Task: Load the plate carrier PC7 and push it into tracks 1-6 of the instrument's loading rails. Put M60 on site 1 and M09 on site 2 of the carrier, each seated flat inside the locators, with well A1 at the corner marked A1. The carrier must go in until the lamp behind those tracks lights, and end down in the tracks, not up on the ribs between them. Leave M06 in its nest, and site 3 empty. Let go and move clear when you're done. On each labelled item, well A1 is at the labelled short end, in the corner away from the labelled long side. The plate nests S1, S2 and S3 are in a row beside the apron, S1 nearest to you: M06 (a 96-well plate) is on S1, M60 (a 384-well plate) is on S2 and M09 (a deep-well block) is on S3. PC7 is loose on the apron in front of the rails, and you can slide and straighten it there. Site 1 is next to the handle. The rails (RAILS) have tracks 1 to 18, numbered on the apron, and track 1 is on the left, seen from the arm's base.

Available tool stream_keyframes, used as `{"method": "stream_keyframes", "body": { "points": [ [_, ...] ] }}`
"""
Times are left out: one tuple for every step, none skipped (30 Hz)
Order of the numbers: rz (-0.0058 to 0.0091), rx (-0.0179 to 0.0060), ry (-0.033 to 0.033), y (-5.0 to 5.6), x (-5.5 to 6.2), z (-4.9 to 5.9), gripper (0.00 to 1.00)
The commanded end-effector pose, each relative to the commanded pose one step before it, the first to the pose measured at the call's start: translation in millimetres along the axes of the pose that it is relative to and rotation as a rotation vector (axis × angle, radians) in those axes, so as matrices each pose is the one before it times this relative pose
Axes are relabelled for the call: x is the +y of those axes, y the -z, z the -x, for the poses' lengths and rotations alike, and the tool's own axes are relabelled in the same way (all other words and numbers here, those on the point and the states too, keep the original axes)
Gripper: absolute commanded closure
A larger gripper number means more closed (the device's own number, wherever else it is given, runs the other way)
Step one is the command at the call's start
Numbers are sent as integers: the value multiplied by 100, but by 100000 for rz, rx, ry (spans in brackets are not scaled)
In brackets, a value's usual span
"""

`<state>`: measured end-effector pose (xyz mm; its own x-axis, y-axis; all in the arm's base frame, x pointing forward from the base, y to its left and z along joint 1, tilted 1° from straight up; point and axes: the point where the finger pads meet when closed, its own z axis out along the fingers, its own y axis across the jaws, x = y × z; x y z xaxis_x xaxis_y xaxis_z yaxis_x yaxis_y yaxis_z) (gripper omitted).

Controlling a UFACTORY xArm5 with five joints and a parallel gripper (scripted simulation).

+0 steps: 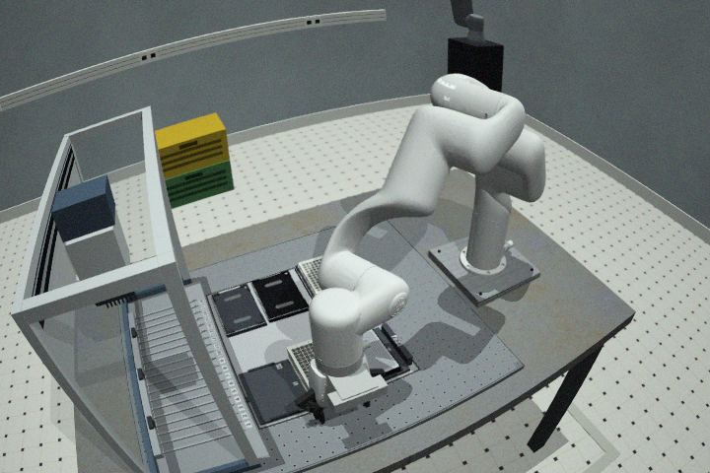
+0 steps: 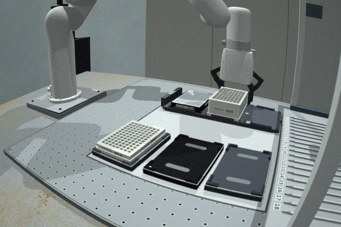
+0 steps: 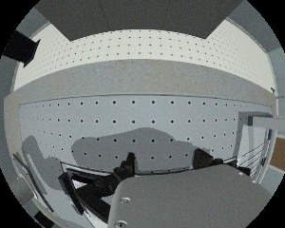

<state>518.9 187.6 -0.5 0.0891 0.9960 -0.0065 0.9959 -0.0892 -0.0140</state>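
Observation:
The carrier PC7 (image 1: 272,393) (image 2: 264,115) lies on the apron, its front end just short of the low-numbered tracks of the rails (image 1: 172,362) (image 2: 307,136). M60 (image 2: 193,98) is on site 1, beside the handle (image 2: 171,96) (image 1: 395,343). M09 (image 2: 226,108) (image 1: 300,357) is on site 2 and looks level; full seating and the A1 corners cannot be made out. Site 3 is empty. M06 (image 2: 130,139) (image 1: 310,273) is in nest S1. My gripper (image 1: 343,412) (image 3: 165,161) is open and empty at the carrier's far long side, beside M09, which partly hides its fingers in the exterior view.
The empty nests S2 (image 2: 187,157) (image 1: 280,296) and S3 (image 2: 240,171) (image 1: 238,310) stand beside the apron, opposite the carrier. The instrument's frame post (image 2: 324,134) (image 1: 205,357) rises over the rails. No lit lamp can be made out.

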Motion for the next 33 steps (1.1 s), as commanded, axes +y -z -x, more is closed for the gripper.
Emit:
{"method": "stream_keyframes", "body": {
  "points": [
    [-316, 1722, 3, 178, 141, 139, 0],
    [0, 0, 0, 0, 0, 50, 0],
    [0, 0, 0, 0, 0, 50, 0],
    [0, 0, 0, 0, 0, 50, 0],
    [0, 0, 0, 0, 0, 50, 0],
    [0, 0, 0, 0, 0, 50, 0],
    [0, 0, 0, 0, 0, 50, 0],
    [0, 0, 0, 0, 0, 0, 0],
    [0, 0, 0, 0, 0, 0, 0],
    [0, 0, 0, 0, 0, 50, 0],
    [0, 0, 0, 0, 0, 50, 0],
    [0, 0, 0, 0, 0, 50, 0],
    [0, 0, 0, 0, 0, 50, 0],
    [0, 0, 0, 0, 0, 50, 0],
    [0, 0, 0, 0, 0, 50, 0],
    [0, 0, 0, 0, 0, 50, 0],
    [0, 0, 0, 0, 0, 50, 0],
    [0, 0, 0, 0, 0, 50, 0],
    [0, 0, 0, 0, 0, 50, 0],
    [0, 0, 0, 0, 0, 50, 0],
    [0, 0, 0, 0, 0, 50, 0],
    [0, 0, 0, 0, 0, 50, 0],
    [0, 0, 0, 0, 0, 50, 0],
    [0, 0, 0, 0, 0, 50, 0],
    [0, 0, 0, 0, 0, 0, 0],
    [0, 0, 0, 0, 0, 0, 0],
    [0, 0, 0, 0, 0, 50, 0],
    [0, 0, 0, 0, 0, 50, 0],
    [0, 0, 0, 0, 0, 50, 0],
    [0, 0, 0, 0, 0, 50, 0],
    [0, 0, 0, 0, 0, 50, 0],
    [0, 0, 0, 0, 0, 50, 0],
    [0, 0, 0, 0, 0, 50, 0]
  ]
}}
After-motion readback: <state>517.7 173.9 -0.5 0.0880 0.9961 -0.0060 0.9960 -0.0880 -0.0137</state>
